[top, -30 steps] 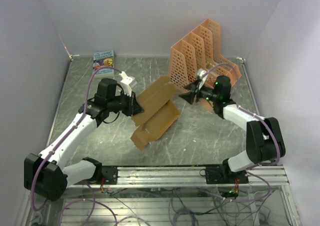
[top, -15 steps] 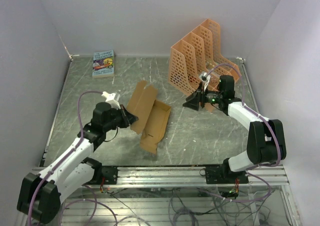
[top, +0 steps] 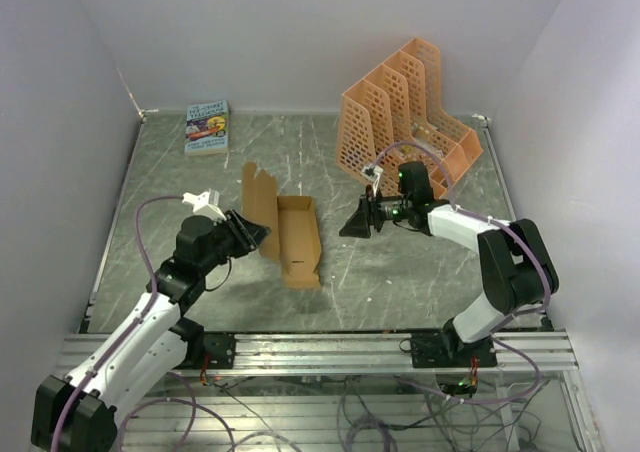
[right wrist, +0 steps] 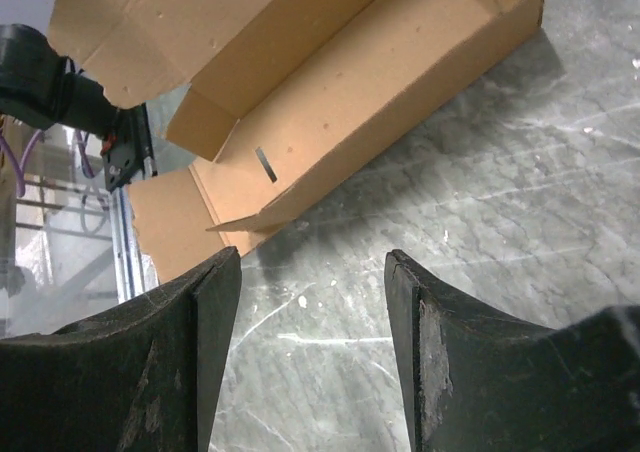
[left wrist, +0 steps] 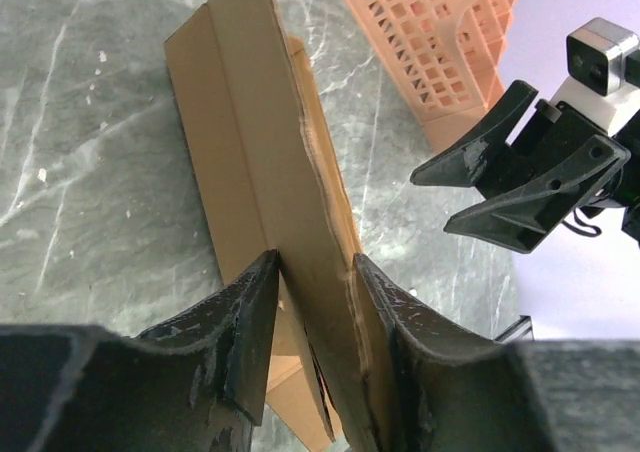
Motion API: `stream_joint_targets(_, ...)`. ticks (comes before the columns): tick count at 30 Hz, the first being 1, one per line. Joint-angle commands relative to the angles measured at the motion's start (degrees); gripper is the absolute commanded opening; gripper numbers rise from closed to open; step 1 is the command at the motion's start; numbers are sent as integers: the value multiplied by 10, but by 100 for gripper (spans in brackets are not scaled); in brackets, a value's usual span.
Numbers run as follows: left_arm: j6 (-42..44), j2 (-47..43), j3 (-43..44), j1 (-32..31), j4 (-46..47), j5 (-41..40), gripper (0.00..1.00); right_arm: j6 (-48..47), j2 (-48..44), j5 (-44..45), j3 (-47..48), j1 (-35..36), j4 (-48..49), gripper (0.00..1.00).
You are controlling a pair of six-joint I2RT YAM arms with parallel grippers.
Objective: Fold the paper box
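Paper box (top: 297, 234) flap edge sits inside parted left hand (left wrist: 312, 272).

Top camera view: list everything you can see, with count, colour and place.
paper box: one, tan-brown, middle of the table, partly folded, one flap standing upright
file rack: one, orange, perforated, far right
book: one, colourful cover, far left corner
table: one, grey marbled, under everything
left tool: one, black, fingers either side of the box's upright flap
right tool: one, black, open and empty, just right of the box, not touching it
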Motion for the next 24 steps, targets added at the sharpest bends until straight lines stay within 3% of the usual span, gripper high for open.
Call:
stream_joint_targets(1,31,11,11,2,-27,-3,47,-24,27,18,31,0,-36,60)
stream_joint_targets(5,87,41,45,2,-80,-16,50,-146,38,-14,74,3,-126,61)
stream_joint_targets(9,151,80,95,2,-128,-22,51,-443,-1,-57,123,3,-257,68)
stream_joint_targets(12,202,121,131,2,-149,-25,52,-738,-45,-84,114,5,-336,97)
stream_joint_targets(15,253,170,170,3,-169,-25,56,-856,-30,-88,131,20,-363,100)
stream_joint_targets(17,298,203,206,4,-191,-39,58,-858,21,-92,199,25,-399,99)
stream_joint_targets(19,325,235,240,8,-205,-54,59,-793,85,-89,276,26,-402,98)
stream_joint_targets(24,339,278,282,14,-203,-25,58,-637,233,23,459,70,-403,94)
